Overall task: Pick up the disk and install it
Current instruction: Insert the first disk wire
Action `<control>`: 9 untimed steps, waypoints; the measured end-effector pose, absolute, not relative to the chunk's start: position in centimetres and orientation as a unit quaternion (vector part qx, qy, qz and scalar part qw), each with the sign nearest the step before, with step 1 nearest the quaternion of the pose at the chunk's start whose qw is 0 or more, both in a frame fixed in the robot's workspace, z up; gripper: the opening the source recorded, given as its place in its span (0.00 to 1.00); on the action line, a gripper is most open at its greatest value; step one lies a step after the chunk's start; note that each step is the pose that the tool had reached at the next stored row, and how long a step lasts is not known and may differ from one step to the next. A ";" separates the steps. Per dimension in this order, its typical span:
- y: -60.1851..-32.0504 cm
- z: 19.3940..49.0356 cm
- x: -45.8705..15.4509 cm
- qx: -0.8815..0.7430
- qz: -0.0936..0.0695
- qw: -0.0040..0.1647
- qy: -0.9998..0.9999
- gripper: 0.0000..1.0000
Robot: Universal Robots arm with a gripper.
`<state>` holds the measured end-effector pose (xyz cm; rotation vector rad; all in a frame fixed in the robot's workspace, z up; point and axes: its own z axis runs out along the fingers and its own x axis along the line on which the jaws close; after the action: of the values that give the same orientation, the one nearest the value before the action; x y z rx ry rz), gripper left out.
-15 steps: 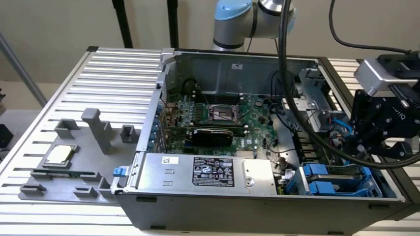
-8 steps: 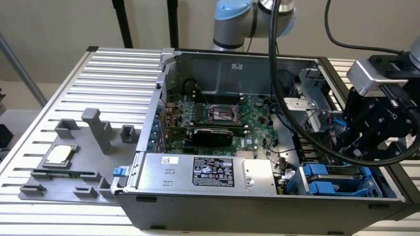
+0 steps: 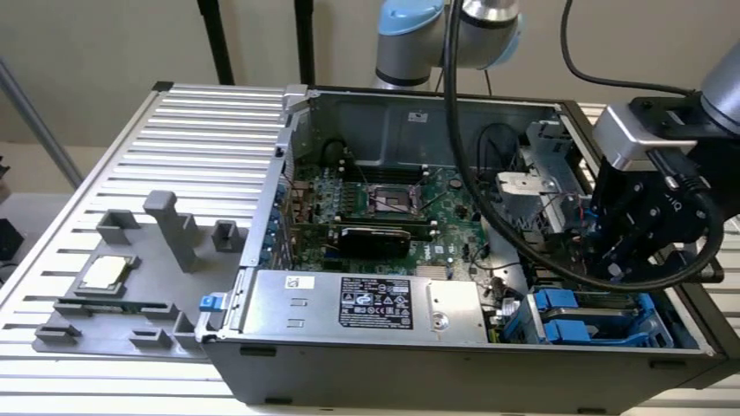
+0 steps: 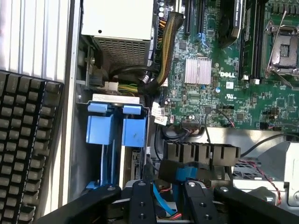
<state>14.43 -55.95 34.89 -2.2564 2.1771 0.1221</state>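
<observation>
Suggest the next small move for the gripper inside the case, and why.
Probably a short, slow descent deeper into the case. The gripper hangs inside it beside the two blue carriers, a blue part sits just ahead of it, and black cables run close by. It is not holding the disk.

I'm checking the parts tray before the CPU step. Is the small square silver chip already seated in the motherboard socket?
No. The silver chip lies on the grey tray outside the computer case, and the motherboard socket sits open.
</observation>
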 end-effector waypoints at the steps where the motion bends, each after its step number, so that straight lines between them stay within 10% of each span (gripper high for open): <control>1: -56.1 34.9 14.4 -0.719 0.039 0.002 0.694 1.00; 9: -58.2 34.9 15.1 -0.719 0.039 0.002 0.694 1.00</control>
<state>15.13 -58.25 34.87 -2.2565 2.1773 0.1228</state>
